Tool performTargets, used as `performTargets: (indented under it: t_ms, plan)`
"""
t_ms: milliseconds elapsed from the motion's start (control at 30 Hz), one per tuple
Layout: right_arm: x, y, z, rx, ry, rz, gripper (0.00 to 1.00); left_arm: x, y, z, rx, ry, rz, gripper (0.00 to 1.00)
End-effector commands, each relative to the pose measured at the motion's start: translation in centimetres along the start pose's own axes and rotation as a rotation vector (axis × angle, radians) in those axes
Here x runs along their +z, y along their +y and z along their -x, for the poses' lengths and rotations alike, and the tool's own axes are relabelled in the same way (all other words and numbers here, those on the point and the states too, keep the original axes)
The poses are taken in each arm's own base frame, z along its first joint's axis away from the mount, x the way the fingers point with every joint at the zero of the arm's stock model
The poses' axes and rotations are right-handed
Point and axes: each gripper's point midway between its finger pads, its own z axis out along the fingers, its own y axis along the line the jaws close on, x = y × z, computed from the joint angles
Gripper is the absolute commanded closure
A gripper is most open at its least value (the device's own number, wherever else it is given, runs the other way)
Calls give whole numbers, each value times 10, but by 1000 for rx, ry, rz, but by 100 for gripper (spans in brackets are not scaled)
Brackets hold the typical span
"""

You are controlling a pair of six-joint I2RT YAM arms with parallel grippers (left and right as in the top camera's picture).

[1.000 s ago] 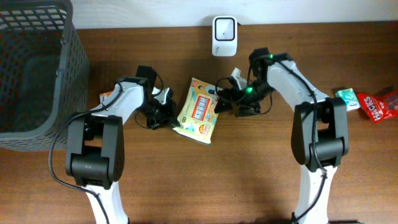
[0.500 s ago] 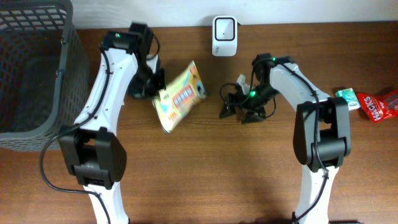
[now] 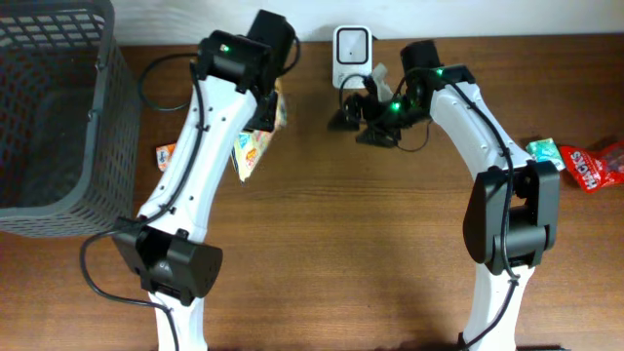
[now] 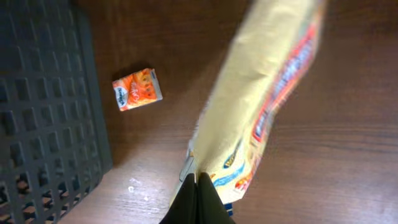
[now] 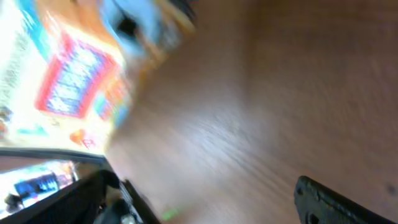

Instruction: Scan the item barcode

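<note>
The item is a yellow snack packet (image 3: 252, 148) (image 4: 261, 93); it hangs tilted above the table, held by one edge. My left gripper (image 3: 270, 105) (image 4: 198, 182) is shut on that edge, fingers pressed together. The white barcode scanner (image 3: 351, 54) stands at the table's back edge, just right of the packet. My right gripper (image 3: 357, 115) (image 5: 211, 202) hovers open in front of the scanner with nothing between its fingers. In the blurred right wrist view the packet (image 5: 68, 81) shows at upper left. No barcode can be made out.
A dark mesh basket (image 3: 49, 107) (image 4: 43, 106) fills the left side. A small orange packet (image 3: 168, 154) (image 4: 137, 89) lies on the wood beside it. A green packet (image 3: 544, 151) and a red packet (image 3: 595, 166) lie at the far right.
My left arm has lifted the packet off the table and carried it back toward the scanner. My right gripper has stayed open and moved back, close to the scanner.
</note>
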Motion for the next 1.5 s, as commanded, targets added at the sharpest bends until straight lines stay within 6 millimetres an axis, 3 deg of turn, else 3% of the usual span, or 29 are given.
performTargets:
  t_ms: [0, 300, 500, 600, 800, 1467]
  plan:
    - [-13, 24, 20, 136, -64, 79, 2, -17, 13, 0, 11, -38, 55, 100]
    - [9, 37, 38, 185, -102, 124, 2, -22, 6, -8, 34, -22, 35, 100]
    - [23, 45, 44, 255, -108, 149, 2, -31, -24, -21, 85, 2, -27, 100]
    - [33, 46, 43, 304, -93, 154, 2, -35, -43, -27, 111, 11, -86, 100]
    - [47, 51, 37, 341, -80, 140, 2, -37, -53, -30, 117, 23, -130, 100]
    - [75, 45, 8, 448, -34, 11, 2, -42, -70, -34, 140, 23, -178, 100]
